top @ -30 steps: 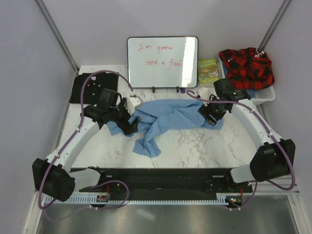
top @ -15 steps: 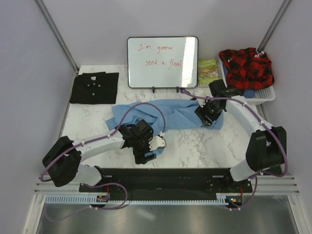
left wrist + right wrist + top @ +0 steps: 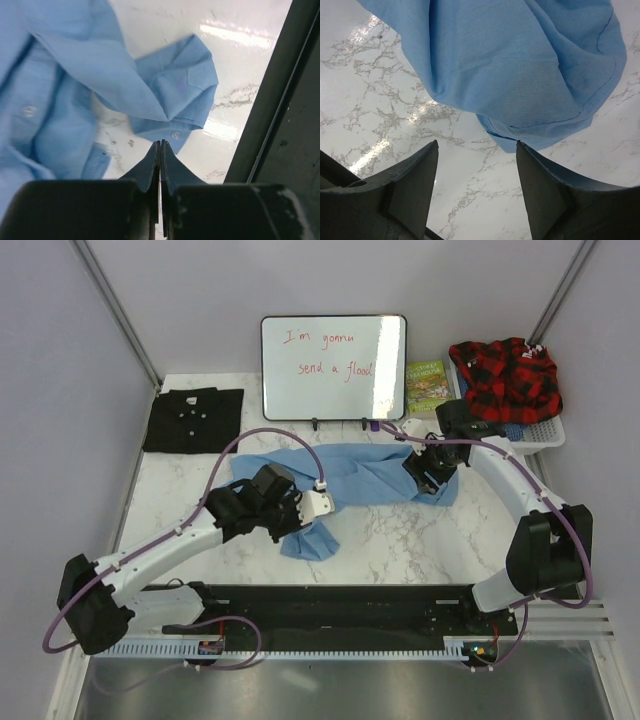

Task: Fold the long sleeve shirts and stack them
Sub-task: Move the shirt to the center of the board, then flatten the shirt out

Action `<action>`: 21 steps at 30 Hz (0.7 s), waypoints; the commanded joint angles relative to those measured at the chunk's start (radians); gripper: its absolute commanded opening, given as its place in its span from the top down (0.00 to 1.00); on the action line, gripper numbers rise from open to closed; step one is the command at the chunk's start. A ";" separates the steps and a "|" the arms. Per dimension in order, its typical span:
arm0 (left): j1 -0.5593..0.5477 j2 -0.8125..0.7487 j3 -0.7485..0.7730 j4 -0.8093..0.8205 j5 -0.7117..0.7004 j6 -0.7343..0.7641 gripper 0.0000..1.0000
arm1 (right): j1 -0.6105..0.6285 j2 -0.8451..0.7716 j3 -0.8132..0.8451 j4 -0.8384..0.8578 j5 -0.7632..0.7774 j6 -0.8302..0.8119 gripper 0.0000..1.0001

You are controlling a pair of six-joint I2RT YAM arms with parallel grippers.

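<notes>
The light blue long sleeve shirt (image 3: 360, 472) lies crumpled across the middle of the table, one sleeve trailing toward the front. Its cuff (image 3: 177, 95), with a button, rests on the marble. My left gripper (image 3: 161, 142) is shut, its tips meeting in the air well above the cuff; from above it (image 3: 298, 525) sits over the sleeve end. The right gripper (image 3: 477, 145) is open well above the table, beside the shirt's right edge (image 3: 545, 100), with nothing between its fingers; from above it (image 3: 425, 480) hangs over that edge. The black shirt (image 3: 193, 420) lies folded at the back left.
A whiteboard (image 3: 333, 367) stands at the back centre, a book (image 3: 428, 385) beside it. A white basket (image 3: 545, 432) at the back right holds a red plaid garment (image 3: 505, 375). A black rail (image 3: 330, 605) runs along the front edge, close to the left gripper.
The left arm swung from the shirt's left end to the front sleeve and its jaws closed there. The right gripper stayed open at the shirt's right edge.
</notes>
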 commanded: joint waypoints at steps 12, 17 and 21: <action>-0.125 0.078 -0.025 0.139 0.078 0.213 0.01 | -0.047 0.009 0.069 -0.045 -0.043 -0.025 0.27; -0.130 0.200 -0.085 0.282 0.015 0.322 0.02 | -0.057 0.011 0.085 -0.064 -0.054 -0.033 0.14; -0.133 0.275 -0.149 0.369 -0.004 0.376 0.04 | -0.061 0.018 0.109 -0.080 -0.063 -0.037 0.12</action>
